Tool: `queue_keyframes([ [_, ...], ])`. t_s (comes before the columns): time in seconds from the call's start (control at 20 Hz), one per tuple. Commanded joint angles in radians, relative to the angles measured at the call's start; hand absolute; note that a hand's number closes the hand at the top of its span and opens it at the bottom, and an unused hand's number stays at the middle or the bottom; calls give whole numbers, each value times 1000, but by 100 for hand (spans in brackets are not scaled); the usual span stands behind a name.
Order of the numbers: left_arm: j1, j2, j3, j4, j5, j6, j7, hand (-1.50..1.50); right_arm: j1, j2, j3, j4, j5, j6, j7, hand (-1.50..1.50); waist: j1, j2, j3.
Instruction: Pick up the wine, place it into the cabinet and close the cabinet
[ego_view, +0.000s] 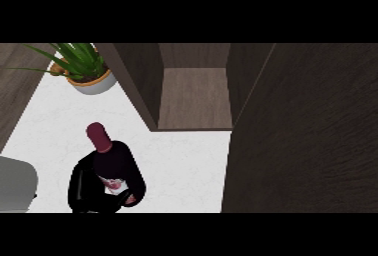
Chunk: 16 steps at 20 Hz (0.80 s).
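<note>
Head view shows the wine (109, 162) near the counter's (184, 160) front edge, the left hand (92, 192) with fingers curled round it. Cabinet (196, 97) open, nothing inside — putting in and closing are left. Right hand unseen.

Matt dark wood cabinet (196, 97); white marbled counter (184, 165).

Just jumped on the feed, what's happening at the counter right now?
The robot's left hand has its fingers curled round the wine bottle, which is held tilted above the white counter. The cabinet ahead is open, its door swung out on the right. A potted plant sits at the back left. The right hand isn't in view.
</note>
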Motion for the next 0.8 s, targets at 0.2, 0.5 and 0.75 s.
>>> queue_keyframes([
  [0.2, -8, -11, -79, -297, -55, 169, 222, 150, 73, 6, 29, -199, -25, -18, 69, -150, 1, -1, 1],
  [0.5, -125, -99, -165, -378, -150, 352, 377, 150, 60, -16, -1, -234, -61, -6, 119, -150, -7, -1, 0],
  [0.75, -265, -168, -144, -310, -184, 445, 469, 150, 55, -14, -35, -212, -91, 2, 104, -150, -8, 3, 0],
])
